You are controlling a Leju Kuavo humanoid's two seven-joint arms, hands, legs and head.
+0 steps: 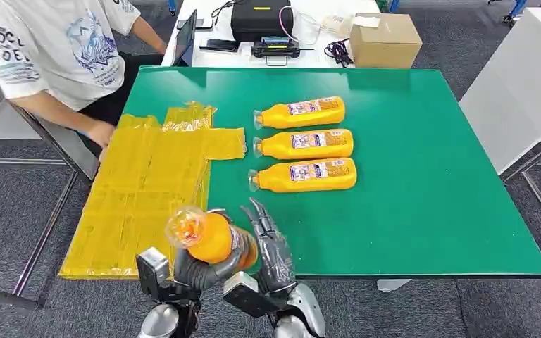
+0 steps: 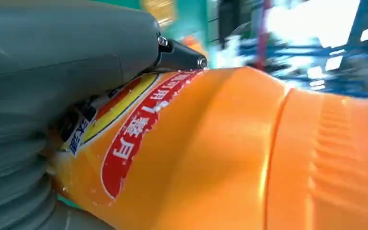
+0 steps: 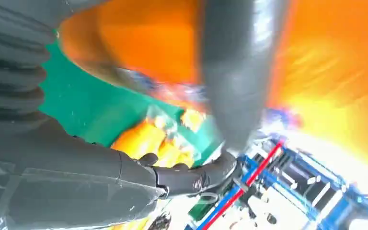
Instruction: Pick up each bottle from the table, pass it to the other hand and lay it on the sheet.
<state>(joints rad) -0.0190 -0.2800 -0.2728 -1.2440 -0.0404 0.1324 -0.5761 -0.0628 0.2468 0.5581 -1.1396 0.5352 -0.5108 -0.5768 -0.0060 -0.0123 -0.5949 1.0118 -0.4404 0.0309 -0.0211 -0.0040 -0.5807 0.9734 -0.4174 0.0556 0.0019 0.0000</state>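
Observation:
An orange bottle [image 1: 211, 238] is held up over the table's near edge, its clear cap end tilted toward the yellow sheet [image 1: 148, 183]. My left hand [image 1: 201, 271] grips it from below; in the left wrist view the bottle [image 2: 230, 153] lies against the grey thumb [image 2: 62, 52]. My right hand [image 1: 271, 253] stands right beside the bottle with its fingers stretched upward, not closed around it. In the blurred right wrist view a dark finger [image 3: 235, 72] crosses the bottle [image 3: 148, 38]. Three more orange bottles [image 1: 305, 144] lie in a row on the green table [image 1: 423, 183].
A person in a white shirt [image 1: 56, 42] sits at the far left, one hand [image 1: 102, 132] at the sheet's far edge. A cardboard box [image 1: 384, 39] and a black case [image 1: 262, 20] stand on the white desk behind the table.

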